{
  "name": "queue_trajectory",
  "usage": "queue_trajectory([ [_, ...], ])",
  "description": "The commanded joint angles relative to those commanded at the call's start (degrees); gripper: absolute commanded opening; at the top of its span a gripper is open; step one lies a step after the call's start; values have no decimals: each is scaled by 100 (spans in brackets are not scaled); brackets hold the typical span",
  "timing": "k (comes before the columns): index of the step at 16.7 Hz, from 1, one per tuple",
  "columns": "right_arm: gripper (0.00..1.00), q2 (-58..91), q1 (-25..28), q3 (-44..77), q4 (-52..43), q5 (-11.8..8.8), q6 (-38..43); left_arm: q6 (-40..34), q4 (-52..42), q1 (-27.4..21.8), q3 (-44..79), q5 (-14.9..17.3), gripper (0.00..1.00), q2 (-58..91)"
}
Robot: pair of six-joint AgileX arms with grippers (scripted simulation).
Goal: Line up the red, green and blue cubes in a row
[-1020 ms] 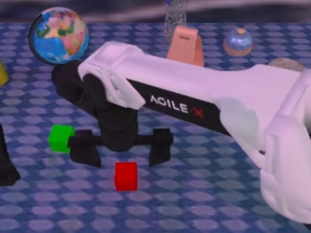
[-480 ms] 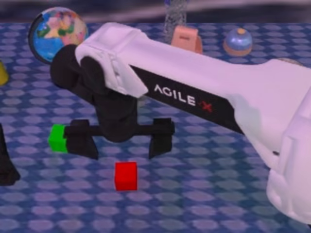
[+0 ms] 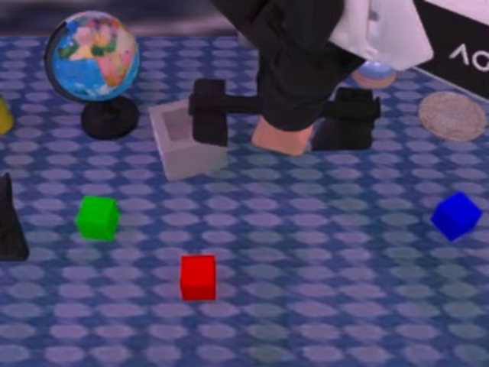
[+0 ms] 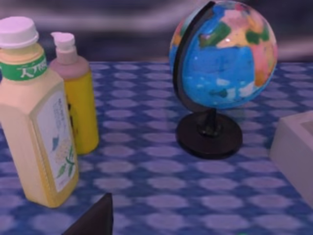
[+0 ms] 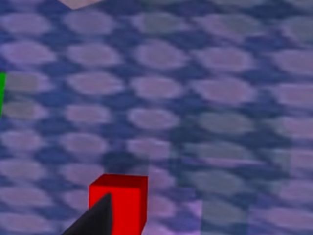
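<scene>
Three cubes rest apart on the blue patterned table: the green cube (image 3: 97,218) at the left, the red cube (image 3: 198,277) nearer the front, and the blue cube (image 3: 456,215) far right. My right gripper (image 3: 279,144) hangs open and empty high over the back middle, well clear of all three. In the right wrist view the red cube (image 5: 120,200) shows behind one dark fingertip (image 5: 95,218), with a sliver of the green cube (image 5: 1,93) at the edge. My left gripper (image 3: 9,229) is parked at the table's left edge, open; one finger (image 4: 93,220) shows.
A hollow greyish-lilac box (image 3: 187,141) stands behind the green cube, beside a globe (image 3: 92,57). A pink object (image 3: 283,138) sits under the right gripper, a silver disc (image 3: 452,115) at back right. Two bottles (image 4: 34,112) stand near the left arm.
My right arm has lifted and drawn back to the right, away from above the red and green cubes, uncovering the lilac box and the blue cube. Its gripper stayed open.
</scene>
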Motion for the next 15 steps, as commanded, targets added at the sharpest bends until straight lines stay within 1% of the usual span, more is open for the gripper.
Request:
queue_trajectory([
  [4,100,-2612,-935,-2151,1196,238,-987,-72,-1038,-205,1387,9,100,2012],
  [6,100,-4026,-1451,-3398,1854,290,-1515,-112,-1588,-309,2104,11,100,3133],
  [8,100,-5393,-1958,-4675,2518,289,-2028,-152,-2137,-410,2816,11,100,4260],
  [11,100,-7210,-2662,-6497,3509,186,-2731,-211,-2920,-554,3845,10,100,5836],
  [15,100,-9107,-3451,-8554,4812,-117,-3498,-279,-3808,-721,5063,8,100,7511],
])
